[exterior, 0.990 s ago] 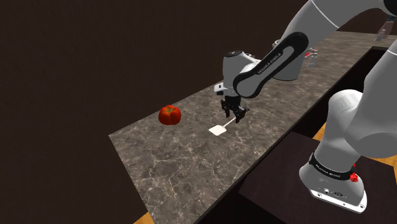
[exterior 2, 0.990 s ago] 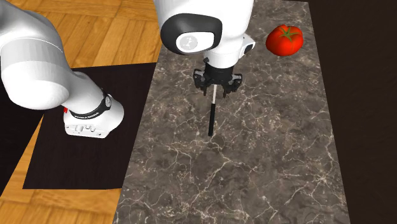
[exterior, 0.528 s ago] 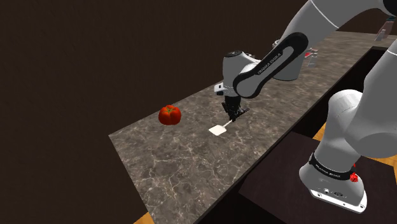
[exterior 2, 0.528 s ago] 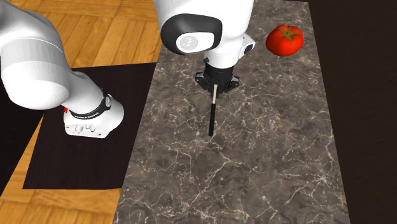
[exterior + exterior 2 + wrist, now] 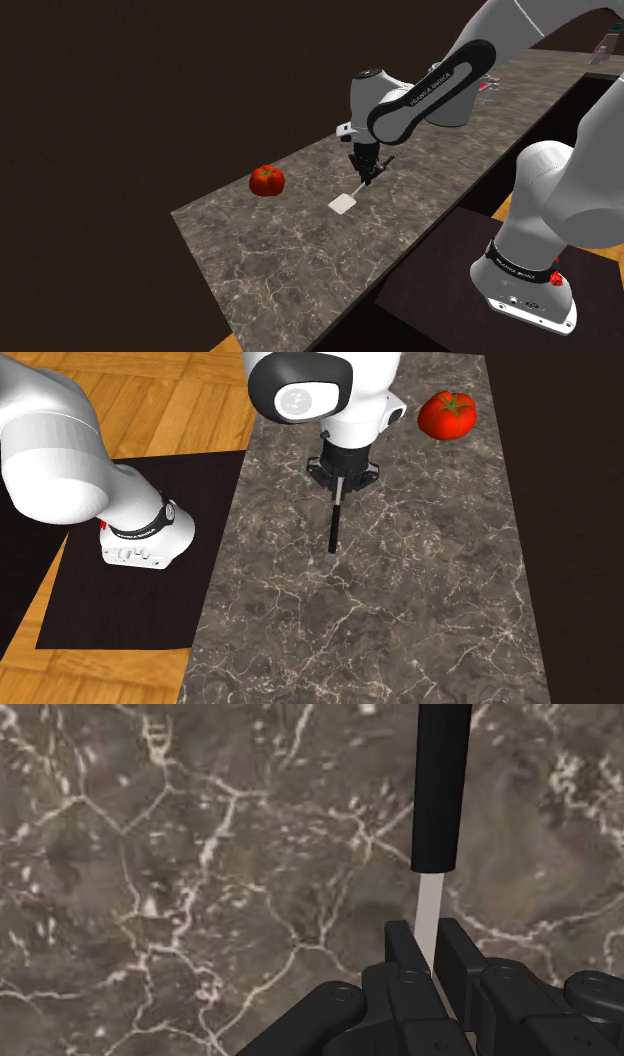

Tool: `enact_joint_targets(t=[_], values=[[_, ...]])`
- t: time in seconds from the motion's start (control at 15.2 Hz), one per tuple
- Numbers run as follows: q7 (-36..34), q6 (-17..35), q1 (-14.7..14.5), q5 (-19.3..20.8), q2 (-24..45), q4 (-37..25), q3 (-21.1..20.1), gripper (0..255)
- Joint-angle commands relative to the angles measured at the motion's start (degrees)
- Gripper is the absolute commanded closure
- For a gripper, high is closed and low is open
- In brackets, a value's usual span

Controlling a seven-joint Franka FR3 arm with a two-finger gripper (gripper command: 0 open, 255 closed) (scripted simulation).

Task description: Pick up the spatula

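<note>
Dark veined marble counter (image 5: 280, 250); wood floor (image 5: 180, 392); dark wall (image 5: 120, 90).

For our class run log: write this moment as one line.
gripper: shut on spatula | grip point: white neck | tomato: apart, on counter

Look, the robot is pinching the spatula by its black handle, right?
Not quite. The gripper is pinching the spatula, but by its thin pale neck, not the black handle; the handle sticks out past the gripper, untouched. The wrist view shows it.
</note>
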State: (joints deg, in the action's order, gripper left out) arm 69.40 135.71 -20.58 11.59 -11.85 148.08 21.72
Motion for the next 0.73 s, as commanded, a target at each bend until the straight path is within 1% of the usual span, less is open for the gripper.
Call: enact_joint_targets(t=[0.0,0.53,0.66], values=[[-0.3,-1.9,0.0,0.3,-1.4,-0.5,-0.3,255],[-0.5,-9.2,0.2,0.7,-5.9,-3.4,-1.2,255],[-0.5,-9.3,0.2,0.7,-6.0,-3.4,-1.2,255]])
